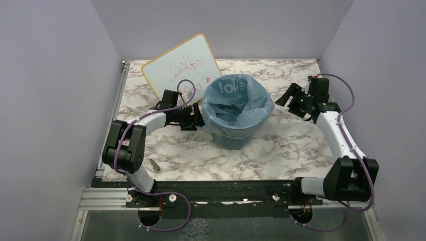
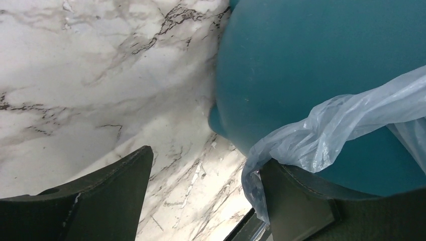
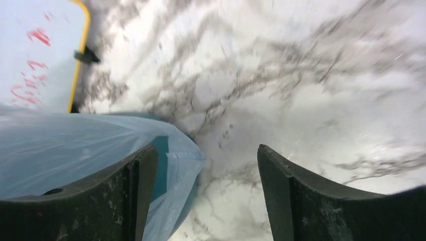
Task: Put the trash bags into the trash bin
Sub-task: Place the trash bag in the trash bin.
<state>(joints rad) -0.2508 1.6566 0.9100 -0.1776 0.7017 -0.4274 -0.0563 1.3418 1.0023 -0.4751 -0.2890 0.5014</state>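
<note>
Trash bag (image 1: 236, 108): 1, lining 1 trash bin (image 1: 233, 139), film folded over the rim. White lettering inside reads roughly "ello!"; red writing on 1 whiteboard (image 1: 176, 68) is illegible. Left gripper (image 1: 198, 118) at the bin wall and right gripper (image 1: 287, 97) nearby: jaws apart.

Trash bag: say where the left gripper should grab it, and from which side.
Grip the bunched fold of the trash bag draped down the trash bin's outer wall. Come from the bin's left, where the open left gripper is; loose film there probably pinches easily.
</note>
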